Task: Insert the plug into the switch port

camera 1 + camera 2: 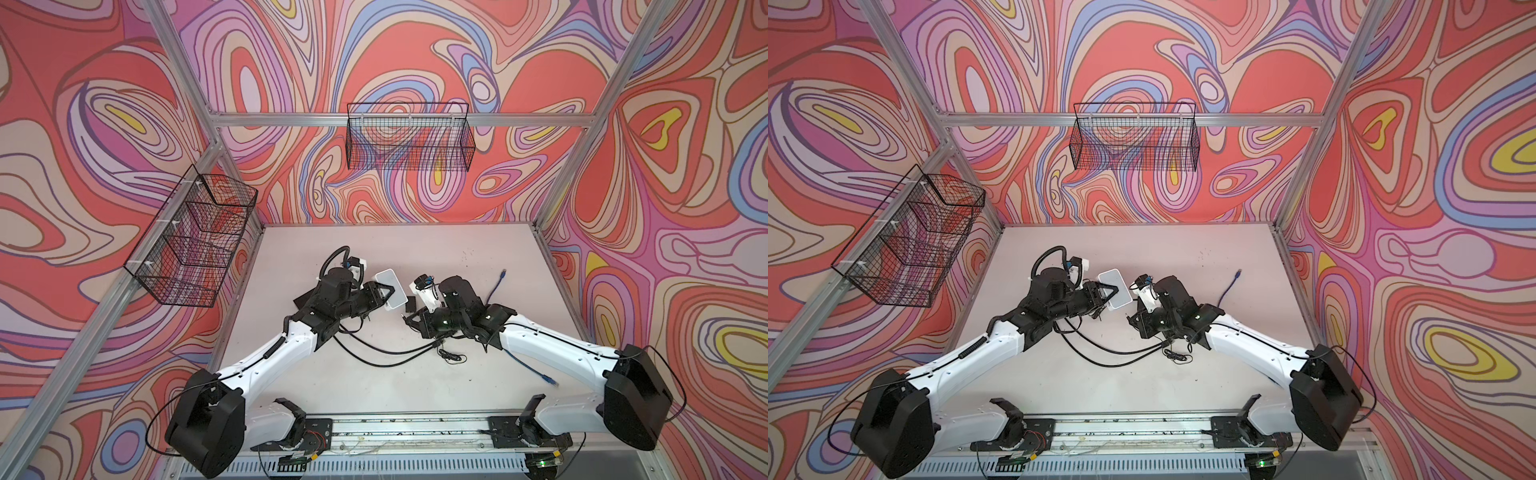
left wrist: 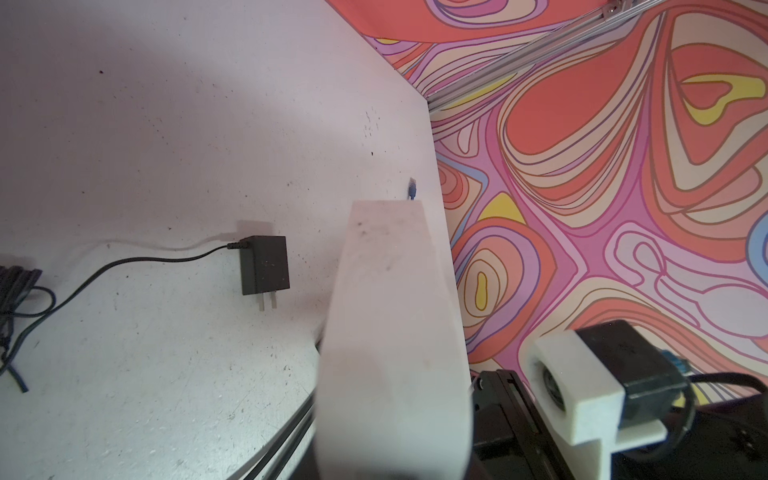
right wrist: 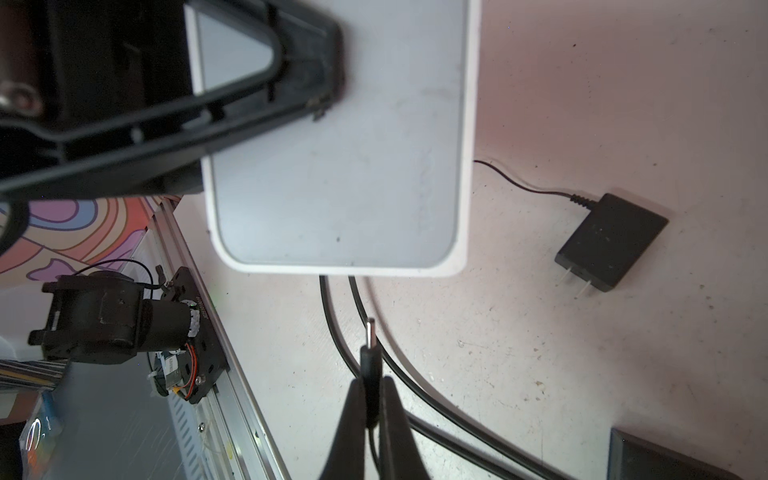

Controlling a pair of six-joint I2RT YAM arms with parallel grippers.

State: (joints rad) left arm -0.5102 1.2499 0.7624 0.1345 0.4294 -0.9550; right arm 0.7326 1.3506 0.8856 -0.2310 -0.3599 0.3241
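- While the left gripper clamps the white switch by one end, seemingly lifted off the table, the right gripper has its fingers closed on the black barrel plug. It pinches the moulded collar, with the metal tip sticking out ahead.
- In the right wrist view the plug tip points at the rounded edge of the switch nearest it and stands just short of it, not touching. The step in hand looks like final alignment before the push.
- No socket shows in any view, as the port face is turned away from the cameras. The safe course is to find the opening first, by tilting the switch or shifting the plug until the hole is seen, rather than prodding blind.
- Set the plug's axis square to the port face. A slanted entry is likely to skid off the smooth casing or bend the tip.
- Advance slowly and straight, with the left arm bracing the switch so it does not pivot in its grip.
- The power adapter lies flat on the table beside the switch, and its thin lead runs under the casing. Leave that lead slack, since a tug on it would probably pull the plug off line.
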